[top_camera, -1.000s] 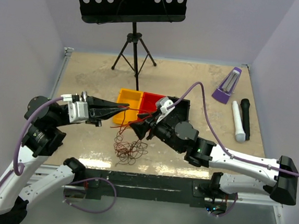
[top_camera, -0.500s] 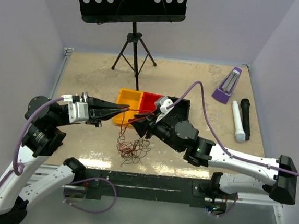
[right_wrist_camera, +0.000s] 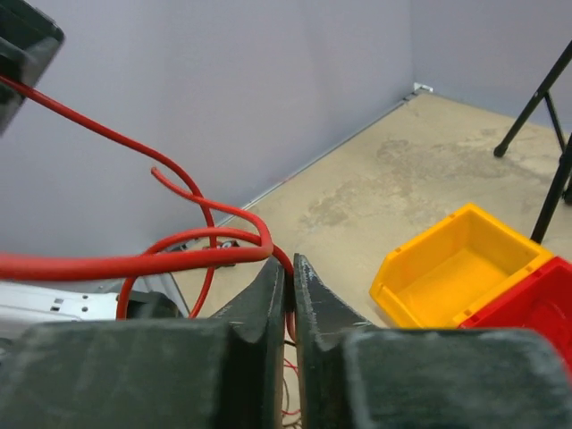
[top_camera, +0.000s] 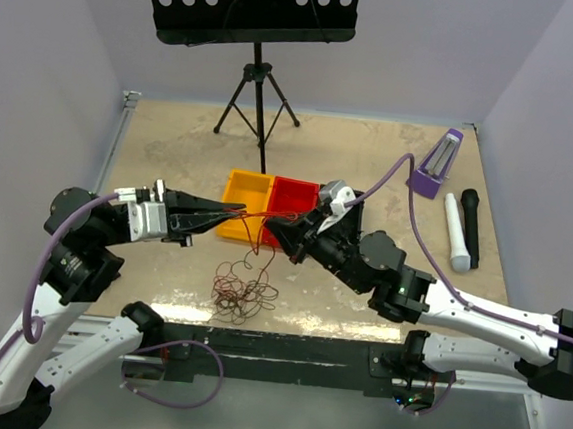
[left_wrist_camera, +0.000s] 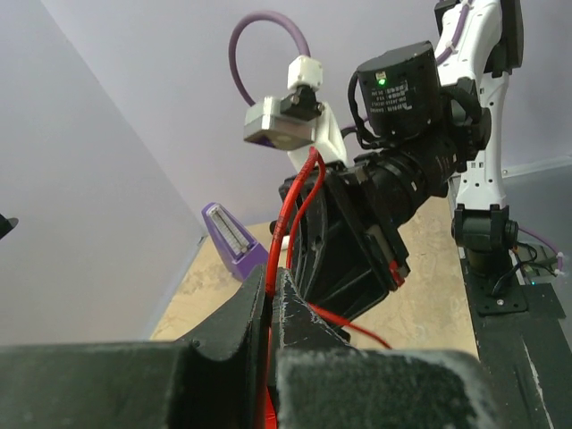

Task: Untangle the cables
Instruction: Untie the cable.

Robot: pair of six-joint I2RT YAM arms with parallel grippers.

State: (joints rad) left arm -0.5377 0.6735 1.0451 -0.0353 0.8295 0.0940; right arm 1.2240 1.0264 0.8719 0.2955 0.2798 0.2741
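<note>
Two black grippers nearly meet over the tan stone-patterned table [top_camera: 172, 144]. The left gripper [top_camera: 235, 208] has its fingers pressed together on a thin red wire [top_camera: 256, 215], which runs across to the right gripper [top_camera: 271, 229], pinched tight on the same wire just in front of the yellow plastic bin [top_camera: 246, 193] and the red plastic bin [top_camera: 290, 197]. Below them, the loopy clump of thin red and black cables [top_camera: 245, 291] hangs above the table, a few strands rising toward the held wire.

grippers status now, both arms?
Left gripper: jaws shut on a red wire.
Right gripper: jaws shut on a red wire.
</note>
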